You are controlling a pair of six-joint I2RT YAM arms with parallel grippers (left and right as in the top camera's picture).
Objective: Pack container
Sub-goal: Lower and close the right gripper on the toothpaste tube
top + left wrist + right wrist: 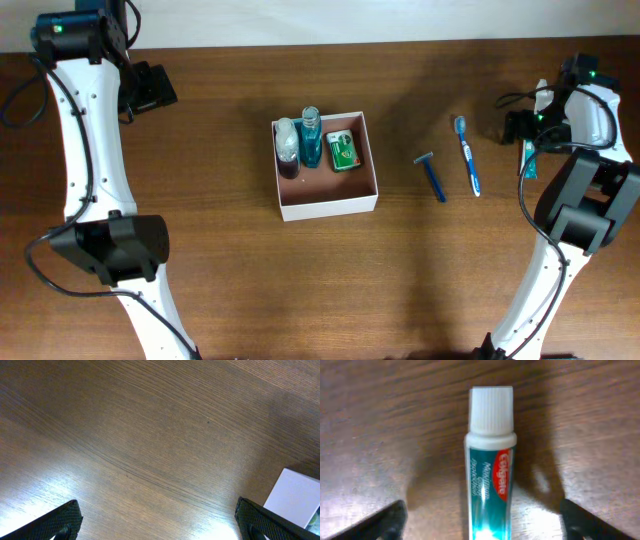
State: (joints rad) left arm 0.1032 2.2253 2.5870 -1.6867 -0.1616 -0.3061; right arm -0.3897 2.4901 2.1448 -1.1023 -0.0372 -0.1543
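Note:
The container (327, 201), a square white box with a reddish-brown inside, sits mid-table and holds a clear bottle (287, 141), a blue bottle (311, 140) and a green packet (344, 151). Its white corner shows in the left wrist view (295, 497). A blue razor (433, 177) and a blue toothbrush (467, 154) lie right of it. A teal toothpaste tube (490, 475) with a white cap lies between the wide-open fingers of my right gripper (482, 520), seen at the far right in the overhead view (528, 158). My left gripper (160, 520) is open and empty over bare wood at the far left.
The wooden table (220, 260) ends at a far edge against a white wall (350, 20). Black cables hang near both arm bases. The right arm stands close to the table's right edge.

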